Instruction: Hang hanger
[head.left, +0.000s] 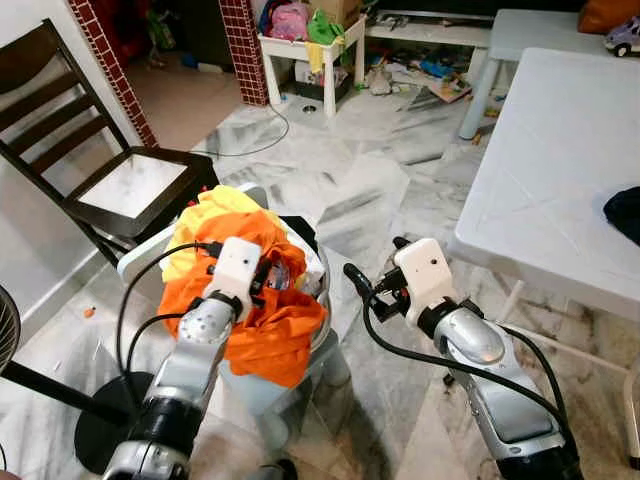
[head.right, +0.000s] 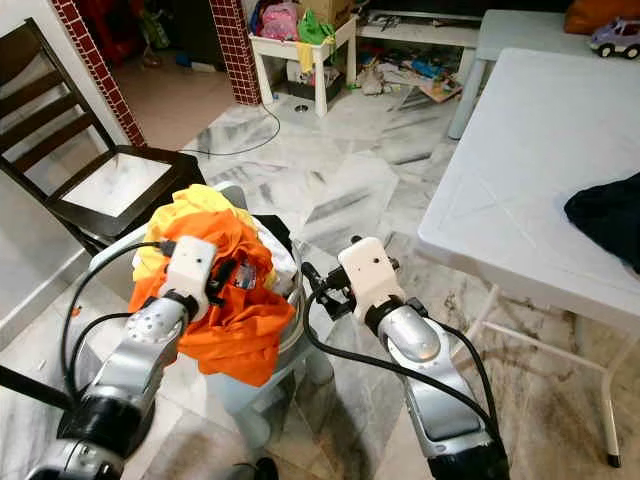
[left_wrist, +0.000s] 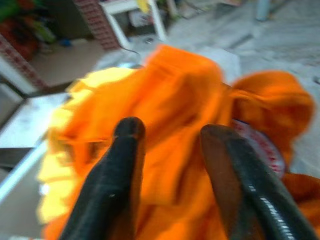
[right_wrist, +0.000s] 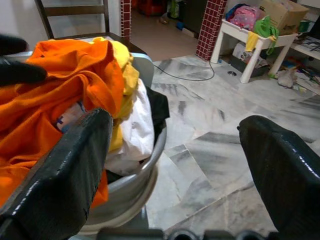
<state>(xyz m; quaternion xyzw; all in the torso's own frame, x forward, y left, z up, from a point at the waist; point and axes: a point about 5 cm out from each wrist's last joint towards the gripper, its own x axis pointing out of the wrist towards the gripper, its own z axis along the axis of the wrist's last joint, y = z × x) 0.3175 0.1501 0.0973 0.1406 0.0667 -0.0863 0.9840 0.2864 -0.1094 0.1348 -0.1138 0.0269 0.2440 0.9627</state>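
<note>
A pale plastic laundry basket (head.left: 140, 256) stands on a pale blue plastic chair right in front of me. It is heaped with an orange garment (head.left: 280, 335), a yellow one (head.left: 215, 208) and white cloth (right_wrist: 137, 132). My left gripper (head.left: 277, 277) is down on the top of the orange garment (left_wrist: 175, 95); in the left wrist view its fingers (left_wrist: 127, 137) stand apart with the cloth just behind them. My right gripper (head.left: 376, 262) hovers beside the basket's right rim (right_wrist: 150, 150), wide open, nothing between its fingers (right_wrist: 95, 130).
A dark wooden chair (head.left: 120, 180) stands left of the basket. A white table (head.left: 560, 170) with a dark garment (head.left: 625, 215) on it is at the right. A black fan base (head.left: 105, 425) sits near left. A cluttered small white table (head.left: 310, 45) is at the back.
</note>
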